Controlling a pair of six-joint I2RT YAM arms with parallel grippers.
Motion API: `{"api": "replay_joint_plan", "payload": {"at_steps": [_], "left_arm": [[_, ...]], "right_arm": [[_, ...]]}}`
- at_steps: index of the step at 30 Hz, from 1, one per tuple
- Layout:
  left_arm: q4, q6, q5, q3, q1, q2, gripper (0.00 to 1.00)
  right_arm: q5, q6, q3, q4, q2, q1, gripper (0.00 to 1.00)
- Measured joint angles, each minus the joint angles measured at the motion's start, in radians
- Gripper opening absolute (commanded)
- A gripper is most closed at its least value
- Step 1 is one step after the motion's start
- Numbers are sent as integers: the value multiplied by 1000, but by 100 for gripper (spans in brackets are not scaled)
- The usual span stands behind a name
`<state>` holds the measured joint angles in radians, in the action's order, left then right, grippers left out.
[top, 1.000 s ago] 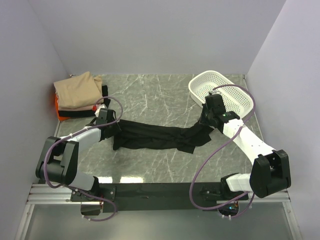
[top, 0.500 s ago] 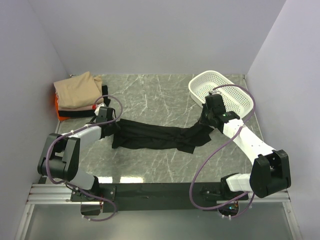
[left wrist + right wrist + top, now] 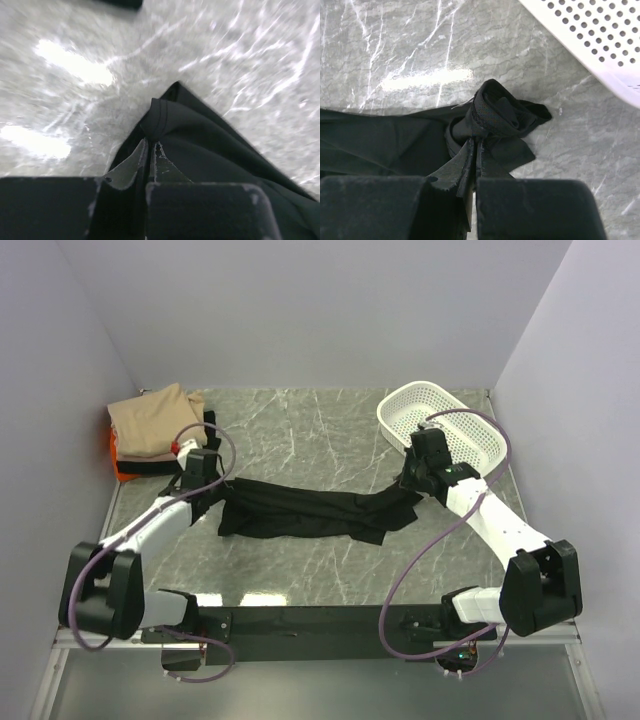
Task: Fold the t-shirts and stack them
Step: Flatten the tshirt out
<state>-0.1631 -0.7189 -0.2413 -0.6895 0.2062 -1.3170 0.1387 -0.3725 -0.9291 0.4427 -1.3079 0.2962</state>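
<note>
The left gripper (image 3: 150, 146) and right gripper (image 3: 475, 145) each pinch an end of the black shirt (image 3: 310, 512) at mid-frame. These thin, bunched holds could slip under tension.

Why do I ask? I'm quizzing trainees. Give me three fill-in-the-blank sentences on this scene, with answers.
The left gripper and right gripper are each shut on an end of the ___ t-shirt.
The basket stands at the table's far ___ corner.
The folded stack is topped by a ___ shirt.
Missing: black; right; tan.
</note>
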Motion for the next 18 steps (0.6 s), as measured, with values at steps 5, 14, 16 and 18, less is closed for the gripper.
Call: {"api": "replay_joint_plan", "payload": {"at_steps": [5, 14, 16, 18], "left_arm": [[-65, -8, -61, -43, -1, 103, 2], [-153, -8, -147, -233, -45, 203, 2], [-167, -8, -158, -272, -58, 235, 2], [-186, -8, -168, -315, -64, 264, 2]], "right_arm": [[12, 0, -3, 23, 41, 0, 0], [49, 24, -172, 103, 153, 0, 0], [49, 28, -200, 111, 191, 0, 0], [48, 32, -225, 125, 235, 0, 0]]}}
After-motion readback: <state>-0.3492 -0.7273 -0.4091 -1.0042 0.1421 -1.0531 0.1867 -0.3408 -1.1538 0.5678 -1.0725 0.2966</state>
